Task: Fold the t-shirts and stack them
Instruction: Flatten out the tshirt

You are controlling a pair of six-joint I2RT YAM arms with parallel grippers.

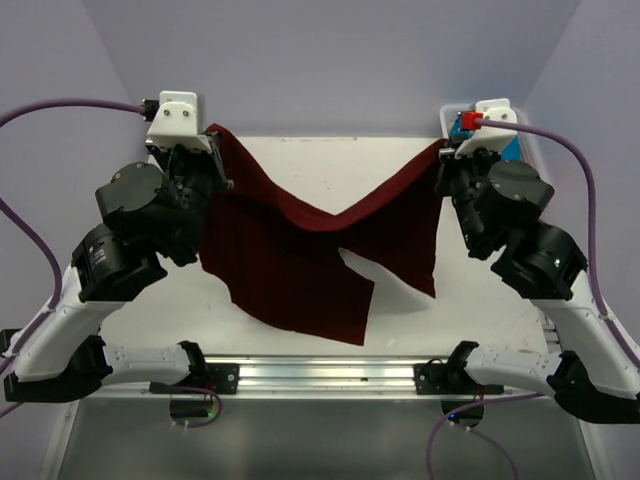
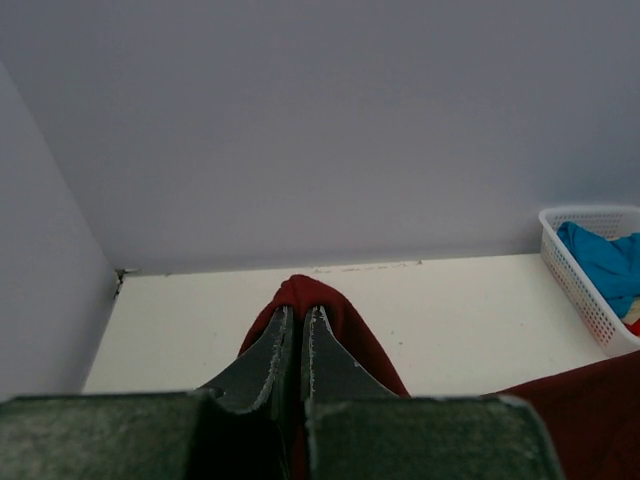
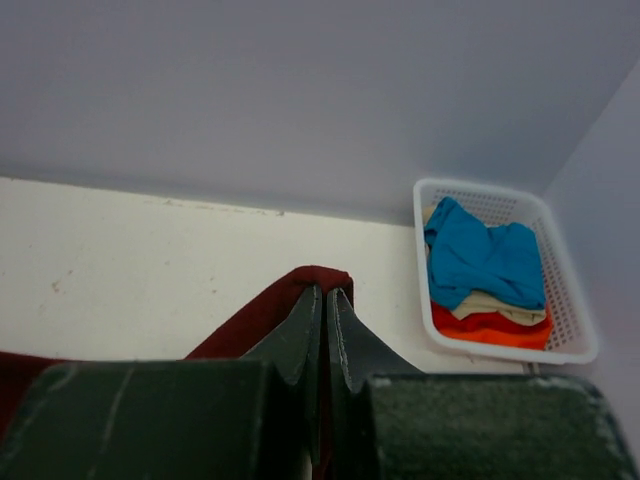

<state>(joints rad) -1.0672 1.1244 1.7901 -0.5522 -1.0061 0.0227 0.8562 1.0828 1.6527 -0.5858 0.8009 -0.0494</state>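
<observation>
Above the white table (image 1: 470, 330), the maroon t-shirt (image 1: 290, 270) hangs spread between both arms, its top edge sagging in the middle and its lower part draped toward the near side of the tabletop. The left gripper (image 2: 298, 312) and the right gripper (image 3: 326, 292) each have their fingers pinched tight on one upper corner of the cloth, with only a small tuck of fabric showing past the tips. That thin bite is the likely trouble — a tug outward to flatten the sag could pull a corner free and drop half the shirt in a heap. The hem also looks uneven, with a notch near the centre, so lowering it as it hangs may set wrinkles or a crooked fold. Counted: four t-shirts — one maroon held, and one blue (image 3: 480, 260), one cream (image 3: 495, 305) and one orange-red (image 3: 490, 330) piled in the single white basket (image 3: 572, 300) at the far right corner; two grippers, one table.
</observation>
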